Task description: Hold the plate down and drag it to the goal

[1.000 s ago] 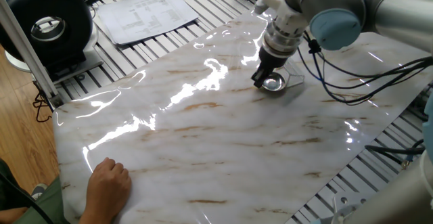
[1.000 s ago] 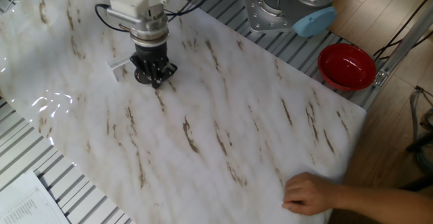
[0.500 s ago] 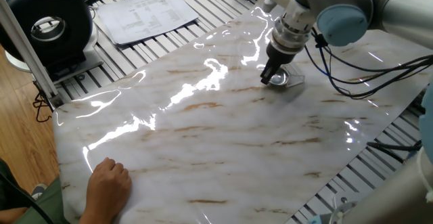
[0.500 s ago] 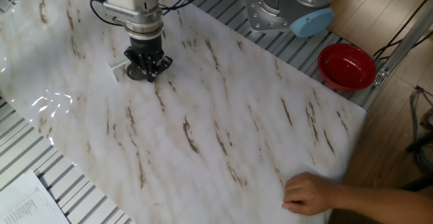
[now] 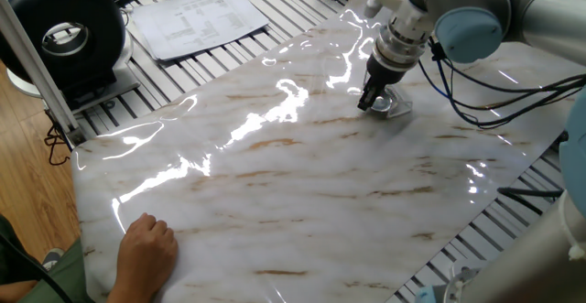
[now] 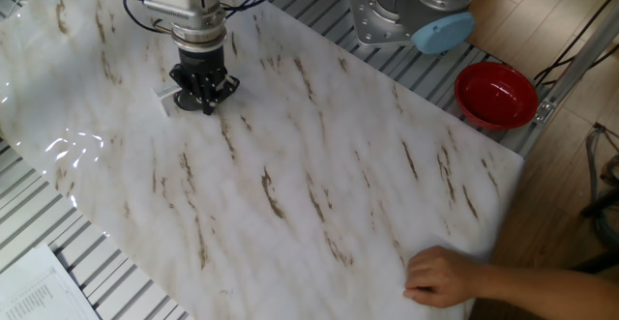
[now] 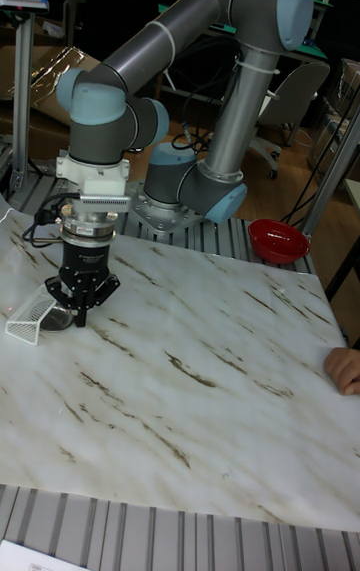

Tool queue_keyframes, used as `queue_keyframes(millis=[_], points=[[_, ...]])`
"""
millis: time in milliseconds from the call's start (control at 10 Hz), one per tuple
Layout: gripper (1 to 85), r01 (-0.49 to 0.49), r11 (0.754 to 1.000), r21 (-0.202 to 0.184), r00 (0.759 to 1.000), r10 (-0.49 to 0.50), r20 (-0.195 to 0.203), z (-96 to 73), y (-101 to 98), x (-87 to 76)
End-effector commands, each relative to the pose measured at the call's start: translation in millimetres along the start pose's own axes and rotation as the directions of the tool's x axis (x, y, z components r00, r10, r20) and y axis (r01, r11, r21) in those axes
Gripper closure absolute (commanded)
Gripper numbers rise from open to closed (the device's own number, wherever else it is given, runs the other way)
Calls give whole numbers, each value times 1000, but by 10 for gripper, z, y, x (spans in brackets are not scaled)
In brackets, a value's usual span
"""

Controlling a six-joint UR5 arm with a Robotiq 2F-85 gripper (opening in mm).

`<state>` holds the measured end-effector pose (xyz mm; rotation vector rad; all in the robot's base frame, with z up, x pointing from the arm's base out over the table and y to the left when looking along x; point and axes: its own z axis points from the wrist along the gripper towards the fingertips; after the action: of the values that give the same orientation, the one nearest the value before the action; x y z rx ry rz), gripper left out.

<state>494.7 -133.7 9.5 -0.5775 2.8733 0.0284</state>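
My gripper [image 7: 80, 316] points straight down with its fingertips drawn together, pushing against the side of the plate [image 7: 60, 319], a small shiny silver dish in view beside the fingertips. The goal [image 7: 30, 319], a faint see-through angular frame, lies right beside the fingers, and the plate's edge appears to overlap it. In one fixed view the gripper [image 5: 371, 102] stands at the far right of the marble sheet, with the plate [image 5: 381, 109] at the goal [image 5: 400, 111]. In the other fixed view the gripper [image 6: 203, 100] covers the plate, and the goal [image 6: 166, 99] sits to its left.
A person's hand [image 6: 445, 276] rests on the marble sheet's edge far from the gripper. A red bowl [image 6: 496, 95] sits off the sheet near the robot base [image 6: 406, 11]. Printed paper [image 5: 197, 19] and a black round device [image 5: 64, 33] lie beyond the sheet.
The gripper has slid with the plate beside its fingertips toward the goal frame, up and right in one fixed view, left in the other. The hand stayed still.
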Motion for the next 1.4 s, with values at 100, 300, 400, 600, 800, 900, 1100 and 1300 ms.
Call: queue_keyframes(millis=[100, 300, 400, 600, 800, 900, 1100, 1300], points=[[840, 12, 999, 44, 1000, -13, 13, 22, -142, -27], [840, -11, 999, 50, 1000, 10, 17, 30, -142, -82], [840, -30, 998, 47, 999, 30, 19, 28, -130, -113], [840, -61, 998, 26, 998, 61, -1, -1, -61, -137], [840, -97, 995, 28, 995, 98, -28, -87, -17, -210], [840, -112, 993, 42, 992, 114, -47, -151, -4, -278], [840, -140, 983, 120, 985, 150, -83, -362, -61, -367], [840, -238, 966, 106, 962, 249, -113, -764, 200, -421]])
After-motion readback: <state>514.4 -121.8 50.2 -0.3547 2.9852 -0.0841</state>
